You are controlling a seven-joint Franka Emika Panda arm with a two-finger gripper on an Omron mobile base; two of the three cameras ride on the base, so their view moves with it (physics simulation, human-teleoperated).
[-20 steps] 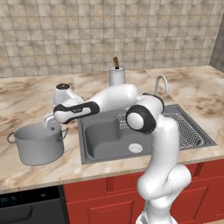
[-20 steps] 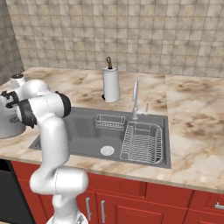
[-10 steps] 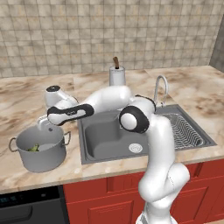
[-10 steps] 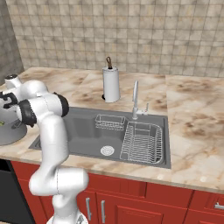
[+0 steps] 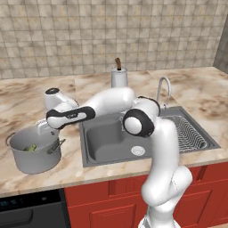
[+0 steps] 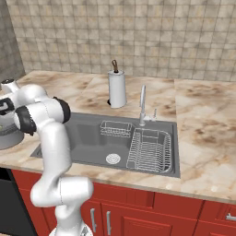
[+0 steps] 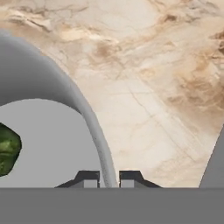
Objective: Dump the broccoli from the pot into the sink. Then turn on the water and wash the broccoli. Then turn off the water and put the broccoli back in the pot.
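The pot (image 5: 33, 153), a large grey stockpot, stands on the counter left of the sink (image 5: 89, 158). The broccoli (image 5: 30, 148) lies inside it, a small green floret. My gripper (image 5: 43, 129) reaches down onto the pot's far right rim. In the hand view the thin curved pot wall (image 7: 87, 113) runs straight between the two fingertips of my gripper (image 7: 109, 179), which press on it from both sides. The broccoli (image 7: 8, 148) shows at the left edge, on the pot's floor. The sink (image 6: 87, 133) is dry, and no water comes from the faucet (image 6: 143, 103).
A paper-towel roll (image 5: 119, 76) stands behind the sink. A wire rack (image 5: 189, 131) fills the sink's right half and a small basket (image 6: 115, 129) sits at its back. Marble counter (image 7: 153, 87) stretches beyond the pot. A dark appliance front (image 5: 31, 211) is below the pot.
The hand has dropped a little onto the pot's rim, and the fingers have closed from wide open onto the pot wall. The pot and broccoli have shifted slightly left.
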